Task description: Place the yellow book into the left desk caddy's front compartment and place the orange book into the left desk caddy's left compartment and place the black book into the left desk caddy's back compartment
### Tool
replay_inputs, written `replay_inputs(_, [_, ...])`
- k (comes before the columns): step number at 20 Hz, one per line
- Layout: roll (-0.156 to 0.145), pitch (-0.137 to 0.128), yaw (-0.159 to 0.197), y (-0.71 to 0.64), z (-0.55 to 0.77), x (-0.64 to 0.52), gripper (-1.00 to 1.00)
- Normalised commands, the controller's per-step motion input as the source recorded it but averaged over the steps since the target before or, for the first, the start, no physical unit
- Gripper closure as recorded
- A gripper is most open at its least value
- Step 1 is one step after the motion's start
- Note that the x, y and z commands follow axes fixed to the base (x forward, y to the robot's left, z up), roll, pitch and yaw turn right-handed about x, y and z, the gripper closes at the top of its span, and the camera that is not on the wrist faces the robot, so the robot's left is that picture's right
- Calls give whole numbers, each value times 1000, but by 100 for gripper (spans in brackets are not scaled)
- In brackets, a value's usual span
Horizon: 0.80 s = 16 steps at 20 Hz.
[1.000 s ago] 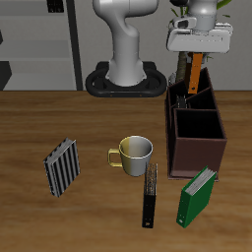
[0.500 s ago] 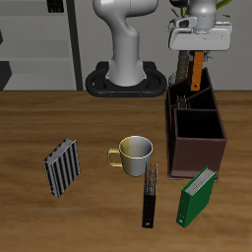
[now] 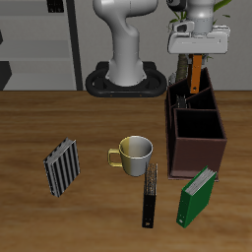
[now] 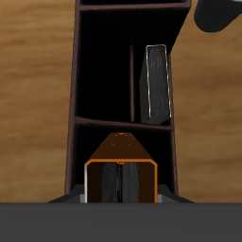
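Exterior view first: the table [image 3: 39, 128] carries everything, and the left desk caddy [image 3: 195, 138] stands at about three o'clock from the mug [image 3: 135, 151]. Above the caddy's far end hangs the gripper [image 3: 196, 61], clamped on the orange book [image 3: 196, 74], which hangs upright with its lower edge just over the rim. The wrist view looks straight down past that book [image 4: 120, 161] into the caddy's dark compartments [image 4: 104, 66]; a dark book [image 4: 155, 83] with light edges already stands on edge inside one of them. The black book [image 3: 150, 194] lies at six o'clock from the mug, the green book [image 3: 196, 196] leans beside it at its three o'clock, and a striped book [image 3: 62, 165] sits at the mug's nine o'clock.

The step in hand looks to be lowering the orange book into its compartment. To do it well, keep the book vertical and square to the dividers, centre it over the slot so no edge catches a wall, descend slowly, and release only when it is well inside.
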Motion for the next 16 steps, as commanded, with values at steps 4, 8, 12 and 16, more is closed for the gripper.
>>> replay_inputs(4, [2, 50, -25, -24, -109, 38, 100])
replay_inputs(8, [6, 46, -16, 9, -124, 116, 100])
replay_inputs(12, [40, 31, 1, 51, -80, 13, 100])
replay_inputs(16, [47, 46, -17, 171, -119, 105, 100])
